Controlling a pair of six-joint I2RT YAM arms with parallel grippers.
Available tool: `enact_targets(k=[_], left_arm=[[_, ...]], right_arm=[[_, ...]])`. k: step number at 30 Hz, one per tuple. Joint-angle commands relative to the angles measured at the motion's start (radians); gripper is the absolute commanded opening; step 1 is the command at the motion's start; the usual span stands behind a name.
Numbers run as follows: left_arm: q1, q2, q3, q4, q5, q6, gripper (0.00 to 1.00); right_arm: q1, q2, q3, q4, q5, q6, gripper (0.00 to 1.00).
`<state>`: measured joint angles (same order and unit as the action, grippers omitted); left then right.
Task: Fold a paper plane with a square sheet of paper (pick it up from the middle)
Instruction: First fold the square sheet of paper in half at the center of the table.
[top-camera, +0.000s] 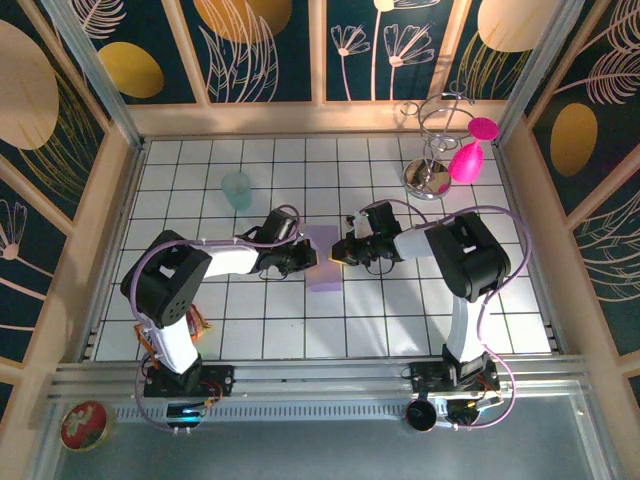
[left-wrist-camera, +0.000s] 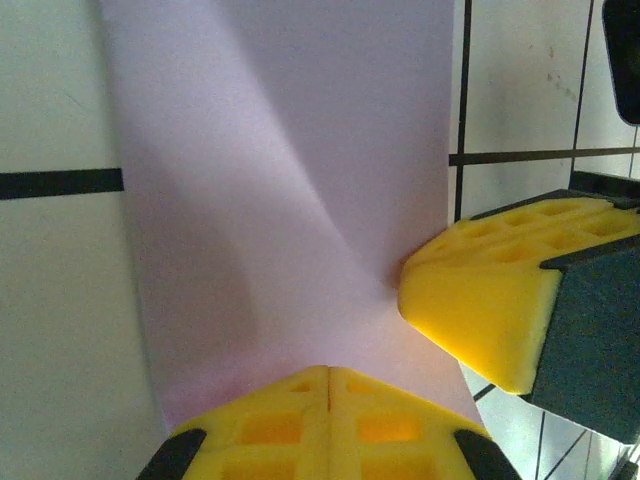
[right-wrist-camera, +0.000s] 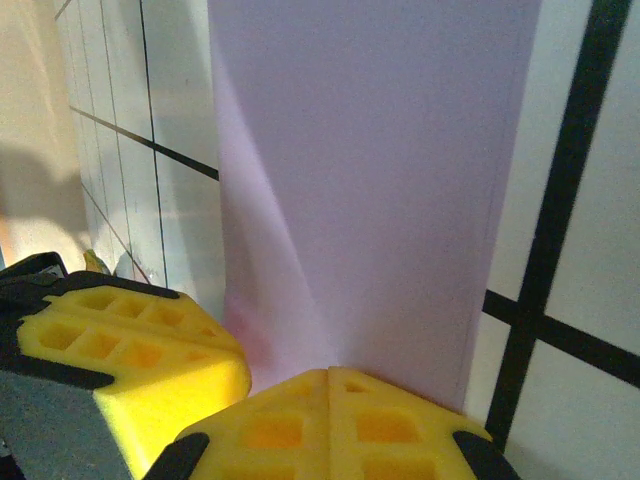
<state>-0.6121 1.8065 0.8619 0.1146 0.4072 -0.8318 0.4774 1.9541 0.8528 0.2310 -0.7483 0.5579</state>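
Item: pale lilac sheet of paper, thin, plain, seen from above as a narrow oblong with its long side running 12 to 6 o'clock. It is located at the middle of the white tiled tabletop with black grid lines. A soft diagonal ridge is seen across the sheet in the left wrist view, and a doubled edge is seen along its 3 o'clock side in the right wrist view. Left gripper, with yellow honeycomb pads, is placed at 9 o'clock of the sheet. Its jaws are pressed together, with the tips on the paper, inside its edges. Right gripper, with matching yellow pads, is placed at 3 o'clock of the sheet, opposite the left and near it. Its jaws are likewise closed, with the tips on the paper, inside its edges. Translucent teal cup stands upright at 10 o'clock of the sheet, apart from it. Silver wire stand is set at 2 o'clock near the far edge, with a bright pink balloon-like bulb hung on it. Round red tin is found at 7 o'clock, beyond the near rail.
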Motion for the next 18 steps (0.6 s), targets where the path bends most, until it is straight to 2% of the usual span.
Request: enact_targets(k=[1, 8, 12, 18], left_arm=[[-0.007, 0.026, 0.017, -0.033, 0.026, 0.014, 0.01], [-0.006, 0.057, 0.001, -0.094, 0.002, 0.066, 0.0], [-0.005, 0.044, -0.042, -0.167, -0.062, 0.132, 0.0], [0.033, -0.061, -0.114, -0.271, -0.152, 0.184, 0.0]], right_arm=[[0.019, 0.235, -0.102, -0.277, 0.411, -0.043, 0.0], [0.018, 0.234, -0.114, -0.273, 0.42, -0.03, 0.0], [0.019, 0.232, -0.122, -0.27, 0.426, -0.025, 0.0], [0.017, 0.231, -0.129, -0.264, 0.429, -0.021, 0.0]])
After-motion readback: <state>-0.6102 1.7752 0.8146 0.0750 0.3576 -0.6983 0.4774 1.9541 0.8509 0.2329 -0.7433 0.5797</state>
